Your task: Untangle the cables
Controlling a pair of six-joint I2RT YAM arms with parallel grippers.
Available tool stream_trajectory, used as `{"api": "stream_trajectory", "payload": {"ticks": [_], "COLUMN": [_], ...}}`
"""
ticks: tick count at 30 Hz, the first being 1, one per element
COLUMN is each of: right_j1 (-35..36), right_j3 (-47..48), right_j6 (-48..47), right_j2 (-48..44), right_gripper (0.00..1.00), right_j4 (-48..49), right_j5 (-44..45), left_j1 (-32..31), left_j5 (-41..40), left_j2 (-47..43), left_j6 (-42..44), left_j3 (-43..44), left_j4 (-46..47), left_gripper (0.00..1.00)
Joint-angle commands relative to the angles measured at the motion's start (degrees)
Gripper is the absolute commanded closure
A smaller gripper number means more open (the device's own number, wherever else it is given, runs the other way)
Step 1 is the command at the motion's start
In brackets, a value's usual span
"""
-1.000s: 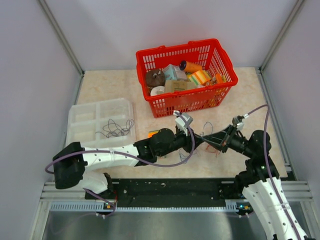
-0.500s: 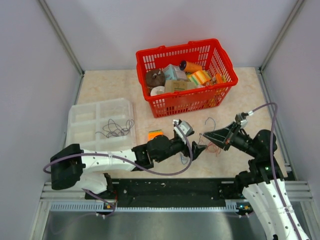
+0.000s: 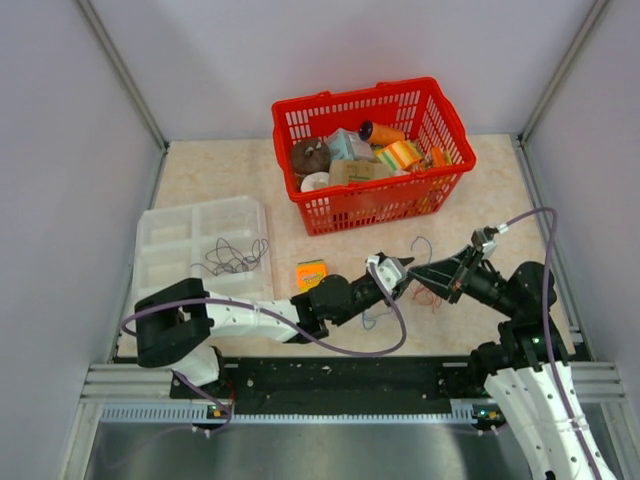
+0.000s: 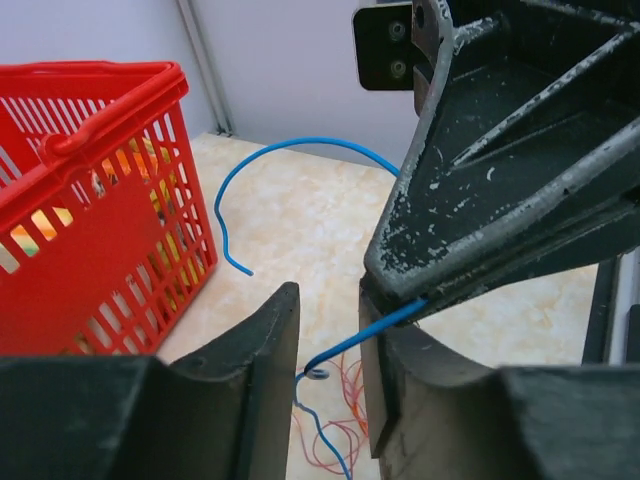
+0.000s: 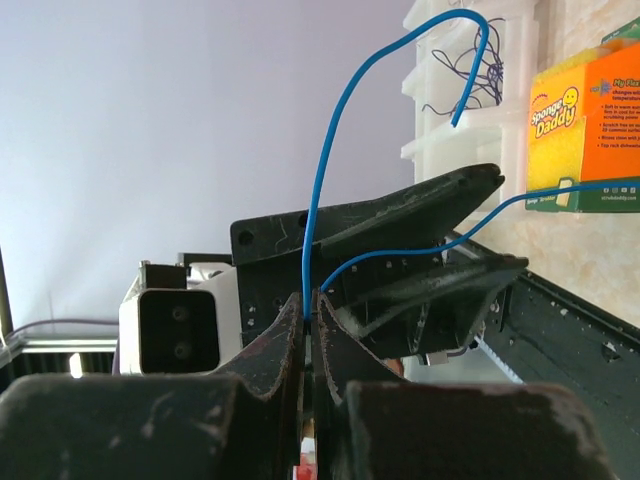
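Pinching the blue cable (image 4: 310, 140), the right jaws are clenched, while the left jaws stand apart around it.

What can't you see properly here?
- Left wrist: orange cables and blue cable sit partly behind the left fingers and are cut off by the bottom edge.
- Right wrist: blue cable runs off the right edge.
- Top view: dark cables in the tray are too thin to count.

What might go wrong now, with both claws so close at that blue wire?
The right gripper pinches the thin blue cable; a tug may slip it free. The open left gripper sits right beside it, so the fingers may collide. The cable runs down toward orange strands and may drag them.
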Motion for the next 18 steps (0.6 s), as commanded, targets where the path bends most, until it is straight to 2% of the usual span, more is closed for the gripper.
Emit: {"api": "stream_trajectory", "payload": {"ticks": [1, 3, 5, 10, 15, 18], "right_j1": [0.49, 0.57, 0.57, 0.49, 0.57, 0.49], "right_j3": [2.64, 3.26, 4.48, 7.21, 4.77, 1.08], "right_j6": [-0.75, -3.46, -8.19, -25.06, -37.99, -42.92], "right_j2": [-0.26, 0.88, 2.81, 9.92, 13.02, 12.75], "right_gripper": [1.0, 1.0, 0.97, 0.72, 0.33, 0.22], "right_j4": [0.46, 0.46, -1.46, -7.52, -14.29, -17.64], "right_j5": [0.74, 0.92, 1.44, 2.76, 9.51, 14.09], "left_j1": [0.0, 0.0, 0.0, 0.08, 1.84, 6.13], "left_j5": [-1.71, -0.74, -0.04, -0.64, -2.67, -0.05], "left_j2": [-0.19, -1.42, -3.53, -11.08, -16.63, -17.34], "left_j6": [4.07, 2.94, 1.18, -7.07, -19.11, -26.22], "left_j3": [2.12, 2.73, 2.47, -0.78, 2.71, 8.34], "left_j4": [6.37, 2.86, -1.18, -9.27, -26.99, -39.65], "left_gripper": [0.79, 1.0, 1.0, 1.0, 1.0, 1.0]}}
